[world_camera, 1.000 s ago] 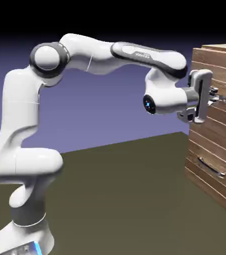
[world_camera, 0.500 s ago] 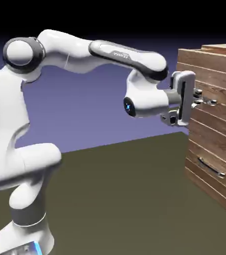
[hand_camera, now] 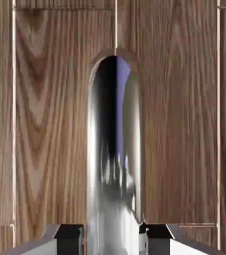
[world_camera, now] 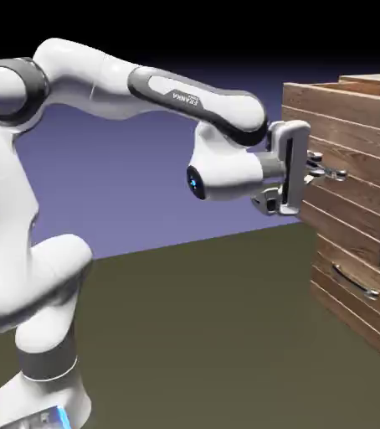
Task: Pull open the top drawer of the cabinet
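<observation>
The cabinet (world_camera: 369,276) of brown wood planks stands at the exterior view's right. Its top drawer (world_camera: 344,142) juts out toward the left, well past the lower drawer (world_camera: 356,289), whose front stays flush. My gripper (world_camera: 317,170) is shut on the top drawer's metal bar handle (world_camera: 331,174). In the hand view the shiny handle (hand_camera: 114,164) runs up the middle between my two grey fingertips (hand_camera: 67,239), with the drawer's wood planks (hand_camera: 45,124) filling everything behind it.
The lower drawer's identical bar handle (world_camera: 354,283) sits below my hand. The brown table top (world_camera: 202,335) spreads between the robot base and the cabinet.
My hand has moved left, away from the cabinet, holding the handle. The top drawer has slid out with it and now stands clearly farther out than a second ago.
</observation>
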